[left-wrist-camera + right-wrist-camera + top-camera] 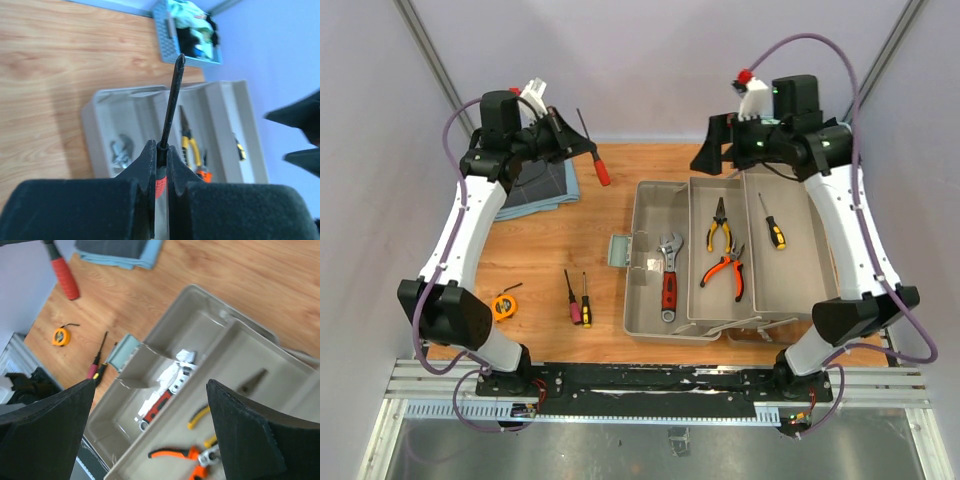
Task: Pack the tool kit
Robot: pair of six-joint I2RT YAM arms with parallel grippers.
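The grey-beige toolbox lies open at the table's centre right. It holds a red-handled wrench, yellow pliers, orange pliers and a yellow-and-black screwdriver. My left gripper is shut on a red-handled screwdriver, held in the air at the far left of the box. In the left wrist view the gripper pinches the screwdriver where its black shaft meets the handle. My right gripper is open and empty above the box's far edge, and the wrench shows between its fingers. Two small screwdrivers and an orange tape measure lie on the table at the left.
Folded dark cloths lie at the far left under my left arm. A small blue slatted basket of cloths stands beyond the toolbox in the left wrist view. The toolbox's pale lid latch sticks out on its left side.
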